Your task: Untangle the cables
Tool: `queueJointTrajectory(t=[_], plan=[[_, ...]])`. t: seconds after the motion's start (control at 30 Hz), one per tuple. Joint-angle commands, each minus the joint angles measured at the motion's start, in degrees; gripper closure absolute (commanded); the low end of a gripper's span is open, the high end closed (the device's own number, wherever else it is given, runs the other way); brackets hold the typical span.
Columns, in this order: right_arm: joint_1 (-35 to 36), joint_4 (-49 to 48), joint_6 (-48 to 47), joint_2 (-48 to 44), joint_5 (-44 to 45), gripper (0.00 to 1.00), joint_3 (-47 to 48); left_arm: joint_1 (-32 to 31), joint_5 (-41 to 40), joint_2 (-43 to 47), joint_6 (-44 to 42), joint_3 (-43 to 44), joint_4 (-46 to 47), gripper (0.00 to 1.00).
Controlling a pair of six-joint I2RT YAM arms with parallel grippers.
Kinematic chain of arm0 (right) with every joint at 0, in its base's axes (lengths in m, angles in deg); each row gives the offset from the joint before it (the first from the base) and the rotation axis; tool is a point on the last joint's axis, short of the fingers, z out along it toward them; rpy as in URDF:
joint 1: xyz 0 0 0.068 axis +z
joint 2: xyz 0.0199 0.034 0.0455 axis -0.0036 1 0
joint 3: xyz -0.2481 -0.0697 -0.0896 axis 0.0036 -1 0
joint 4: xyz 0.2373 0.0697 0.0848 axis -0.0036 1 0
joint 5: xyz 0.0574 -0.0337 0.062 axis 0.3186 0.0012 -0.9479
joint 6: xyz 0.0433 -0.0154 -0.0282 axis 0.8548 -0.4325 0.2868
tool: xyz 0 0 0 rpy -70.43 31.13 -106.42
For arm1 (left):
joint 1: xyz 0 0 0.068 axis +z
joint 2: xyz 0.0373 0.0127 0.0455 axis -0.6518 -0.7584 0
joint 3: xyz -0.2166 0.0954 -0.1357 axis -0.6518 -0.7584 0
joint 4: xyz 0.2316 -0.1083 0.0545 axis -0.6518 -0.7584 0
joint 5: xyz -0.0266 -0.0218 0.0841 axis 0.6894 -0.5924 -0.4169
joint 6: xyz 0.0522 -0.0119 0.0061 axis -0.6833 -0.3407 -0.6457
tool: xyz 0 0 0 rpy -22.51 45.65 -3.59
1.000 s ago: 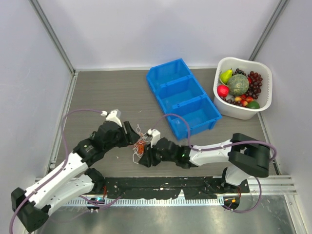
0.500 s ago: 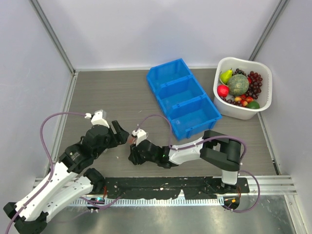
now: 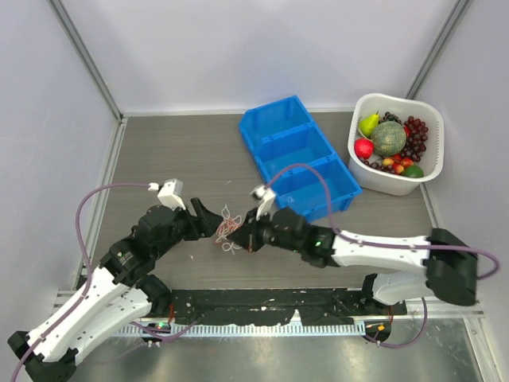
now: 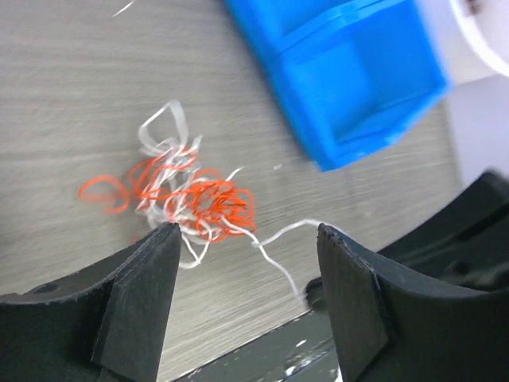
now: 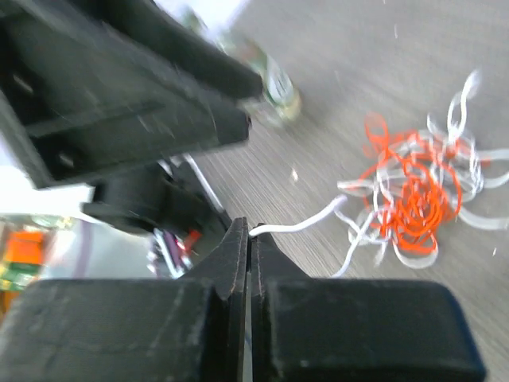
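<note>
The cables (image 3: 229,225) hang as one small knot of white and orange-red cords above the grey table; I cannot pick out a pinkish one. In the left wrist view the knot (image 4: 191,199) lies just beyond my left gripper (image 4: 246,231), which is wide open and empty, its left finger (image 4: 147,278) at the knot's edge. A loose white strand (image 4: 278,239) trails from the knot between the fingers. My right gripper (image 5: 250,231) is shut on the end of that white strand (image 5: 302,221), with the knot (image 5: 413,191) ahead of it. From above, the left gripper (image 3: 208,219) and right gripper (image 3: 248,235) flank the knot.
A blue three-compartment bin (image 3: 301,159) stands right behind the right arm and shows in the left wrist view (image 4: 350,72). A white basket (image 3: 362,163) of fruit stands at the far right. The left arm's dark body (image 5: 119,103) fills the upper left of the right wrist view.
Both arms swung left and nearer, then back to the right. The right gripper now sits farther from the near edge, and the knot lies between the two grippers again.
</note>
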Motion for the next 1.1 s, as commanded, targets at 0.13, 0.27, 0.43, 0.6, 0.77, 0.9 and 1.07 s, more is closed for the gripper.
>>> queueJointTrajectory(t=[0.13, 0.27, 0.43, 0.6, 0.77, 0.9, 1.07], plan=[[-7.3, 6.0, 0.8, -14.2, -11.3, 0.99, 11.6, 0.0, 8.9, 9.1, -9.6, 0.3, 21.7, 0.21], [-9.4, 8.4, 0.1, -13.9, -14.6, 0.99, 19.7, 0.0, 14.1, 9.8, -13.2, -0.5, 27.1, 0.18], [-11.2, 11.9, 0.4, -11.1, -15.8, 0.99, 27.9, 0.0, 19.6, 7.2, -14.5, -2.6, 36.6, 0.19], [-11.6, 12.3, 1.7, -9.0, -15.9, 0.99, 31.2, -0.1, 25.4, 2.3, -14.5, -3.4, 43.8, 0.18], [-11.6, 8.3, 4.8, -7.2, -18.7, 0.99, 32.2, -0.1, 20.6, -4.1, -15.6, -4.1, 51.4, 0.16], [-11.6, 7.6, 5.8, -5.4, -19.5, 0.99, 35.0, 0.0, 13.1, -11.9, -16.5, -4.1, 53.1, 0.23], [-11.6, 8.9, 5.6, -3.1, -19.8, 0.99, 41.2, 0.0, 14.0, -17.9, -13.9, -9.9, 59.9, 0.3]])
